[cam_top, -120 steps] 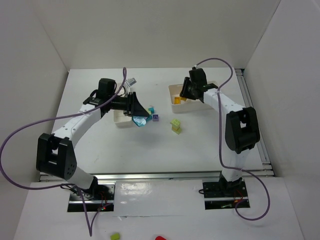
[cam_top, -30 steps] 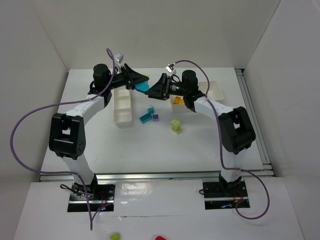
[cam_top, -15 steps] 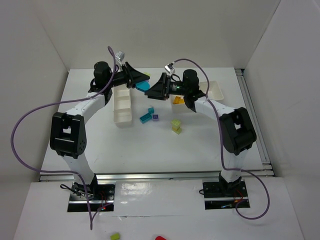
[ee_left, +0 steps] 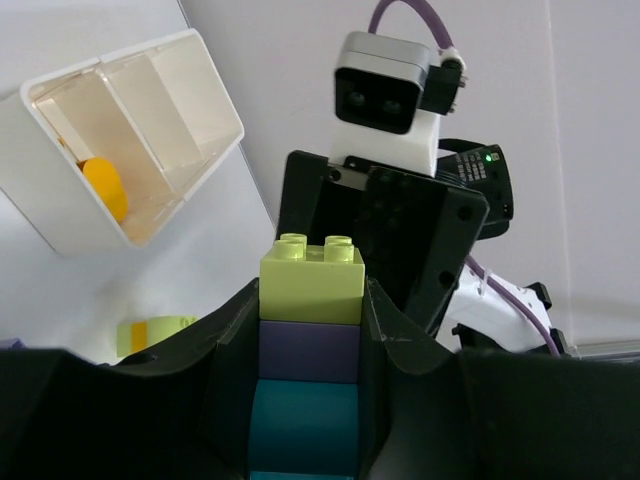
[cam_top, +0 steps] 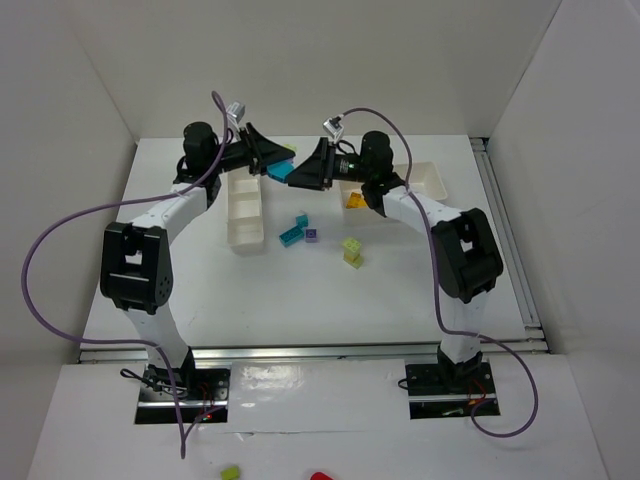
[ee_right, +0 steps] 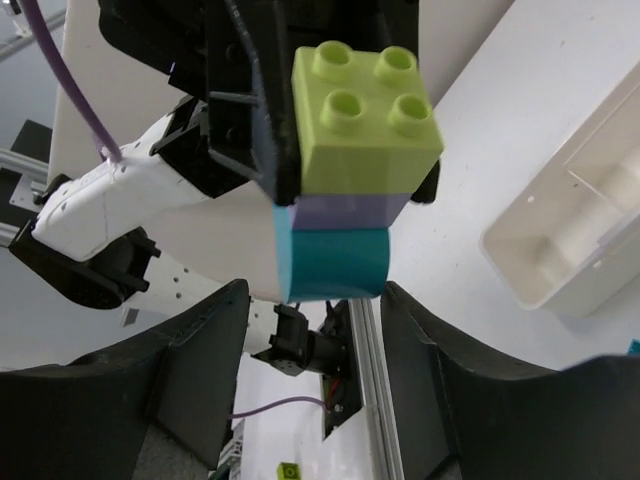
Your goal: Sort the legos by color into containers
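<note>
Nearest the arm bases, about mid table [cam_top: 200, 290], a lime-and-yellow stack [cam_top: 352, 251] was noted, untouched. Just beyond it, to the left, a single purple brick [cam_top: 311, 234] and loose teal bricks [cam_top: 293, 230] were lying close together. The narrow tray [cam_top: 245, 212] was set further left, running toward the far edge; nothing could be made out inside it. The wider tray [cam_top: 428, 178] was placed toward the far right corner, partly hidden by the right arm. One yellow-orange brick [ee_left: 105, 188] was seen in an end compartment, and the other two looked bare.

Above the far part of the table both grippers were raised, tip to tip. The left gripper [ee_left: 310, 300] was clenched on a three-brick stack [ee_right: 345, 180]: teal at the free end, purple next, and the lime top brick [ee_left: 312, 283] between the fingers. The right gripper [ee_right: 315, 300] was held with its jaws spread. Its fingers were seen either side of the stack in the right wrist view, with no contact visible.

The step in hand was judged to be pulling this mixed stack apart so each colour can be binned. Sorting was judged barely begun. For the next move, the right jaws would need to be closed on the teal brick alone, clear of the purple one. It would then need to be pulled off along the studs while the left grip is kept firm.
</note>
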`<act>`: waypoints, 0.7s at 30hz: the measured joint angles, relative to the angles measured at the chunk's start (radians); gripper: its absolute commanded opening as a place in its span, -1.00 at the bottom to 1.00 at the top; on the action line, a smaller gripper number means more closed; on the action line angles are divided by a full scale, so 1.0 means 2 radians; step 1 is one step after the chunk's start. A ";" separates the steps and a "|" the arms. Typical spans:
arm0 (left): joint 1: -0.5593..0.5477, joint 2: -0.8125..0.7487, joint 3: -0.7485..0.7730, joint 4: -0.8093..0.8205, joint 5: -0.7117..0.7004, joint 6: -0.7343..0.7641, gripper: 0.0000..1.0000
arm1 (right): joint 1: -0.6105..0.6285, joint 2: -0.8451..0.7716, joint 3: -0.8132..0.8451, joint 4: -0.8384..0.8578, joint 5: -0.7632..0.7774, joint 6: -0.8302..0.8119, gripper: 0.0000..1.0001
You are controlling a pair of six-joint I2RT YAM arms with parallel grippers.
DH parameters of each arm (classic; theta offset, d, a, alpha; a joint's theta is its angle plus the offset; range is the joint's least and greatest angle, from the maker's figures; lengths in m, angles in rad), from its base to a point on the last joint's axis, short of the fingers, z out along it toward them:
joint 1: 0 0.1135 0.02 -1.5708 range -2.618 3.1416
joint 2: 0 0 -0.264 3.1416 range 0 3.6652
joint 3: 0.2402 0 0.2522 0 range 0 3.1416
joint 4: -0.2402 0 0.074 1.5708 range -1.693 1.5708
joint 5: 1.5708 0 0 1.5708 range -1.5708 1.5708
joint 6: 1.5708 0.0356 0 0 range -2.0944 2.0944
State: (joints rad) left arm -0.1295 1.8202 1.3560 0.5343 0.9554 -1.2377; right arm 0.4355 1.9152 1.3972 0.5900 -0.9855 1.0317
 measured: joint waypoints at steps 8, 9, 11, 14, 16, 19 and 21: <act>-0.002 0.001 0.000 -0.003 0.006 0.001 -1.00 | 0.009 0.025 0.014 0.023 -0.009 0.024 0.53; -0.002 0.001 0.000 -0.003 0.007 0.001 -1.00 | 0.009 0.025 0.017 0.024 -0.009 0.025 0.53; -0.002 0.001 0.000 -0.003 0.008 0.000 -1.00 | 0.009 0.026 0.020 0.028 -0.009 0.025 0.40; -0.002 0.002 0.000 -0.002 0.011 -0.003 -1.00 | 0.009 0.026 0.021 0.034 -0.007 0.027 0.05; -0.004 0.002 0.000 0.007 0.015 -0.004 -1.00 | 0.009 0.030 0.021 0.034 -0.005 0.027 -0.15; -0.004 0.002 0.000 0.009 0.019 0.001 -1.00 | 0.009 0.036 0.022 0.039 -0.007 0.040 -0.62; -0.003 0.002 0.000 0.009 0.019 0.001 -1.00 | 0.009 0.036 0.022 0.041 -0.008 0.042 -0.82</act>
State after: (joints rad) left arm -0.1364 1.8240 1.3560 0.5514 0.9932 -1.2350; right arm 0.4538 1.9865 1.4403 0.6724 -1.0008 1.1149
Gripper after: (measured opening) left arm 0.452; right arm 0.473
